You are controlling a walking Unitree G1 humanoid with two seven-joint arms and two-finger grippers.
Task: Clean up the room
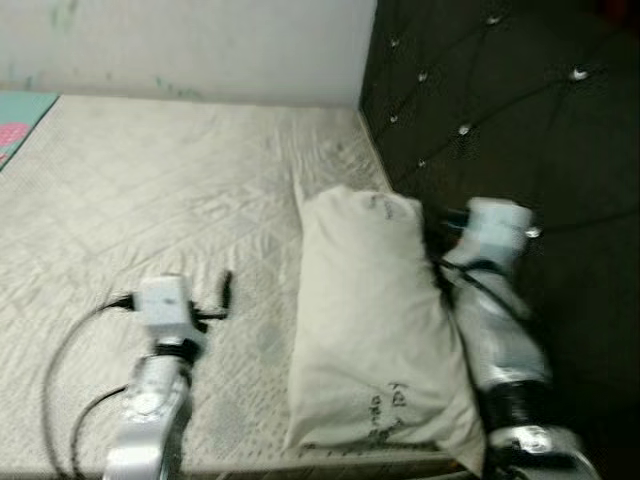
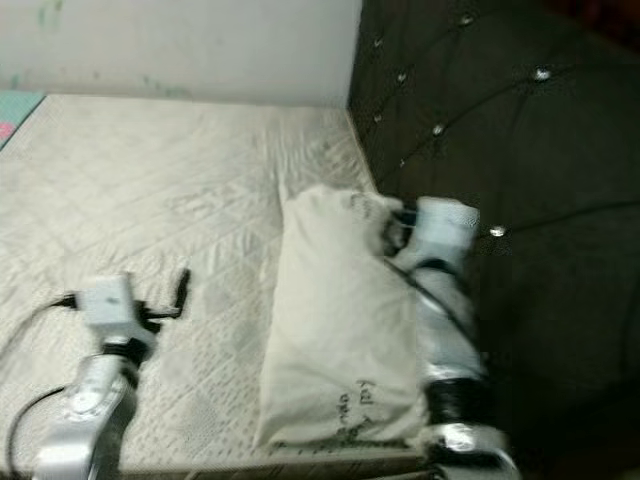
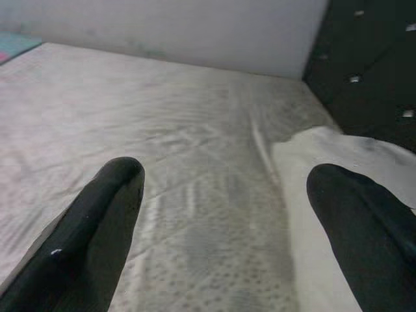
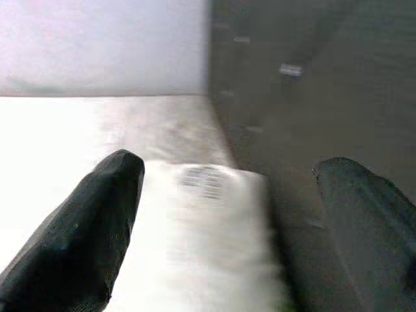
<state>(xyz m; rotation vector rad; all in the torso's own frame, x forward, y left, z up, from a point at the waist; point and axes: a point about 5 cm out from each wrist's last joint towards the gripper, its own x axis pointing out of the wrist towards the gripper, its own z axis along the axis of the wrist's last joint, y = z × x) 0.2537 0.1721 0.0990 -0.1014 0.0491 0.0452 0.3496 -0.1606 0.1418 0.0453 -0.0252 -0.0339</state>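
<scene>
A bare quilted mattress [image 1: 180, 190] fills the left and middle, with a strip of teal mat [image 1: 18, 120] at its far left edge and a pale wall [image 1: 190, 45] behind. The left gripper [image 3: 224, 195] hovers high over the mattress, its fingers spread wide and holding nothing. Just beside it to the right lies a cream pillow [image 1: 375, 320] with dark writing near its close end, lengthwise along the mattress edge. The right gripper [image 4: 227, 195], fingers wide apart, sits at the pillow's far right corner, between the pillow and the black tufted headboard [image 1: 500, 110]
</scene>
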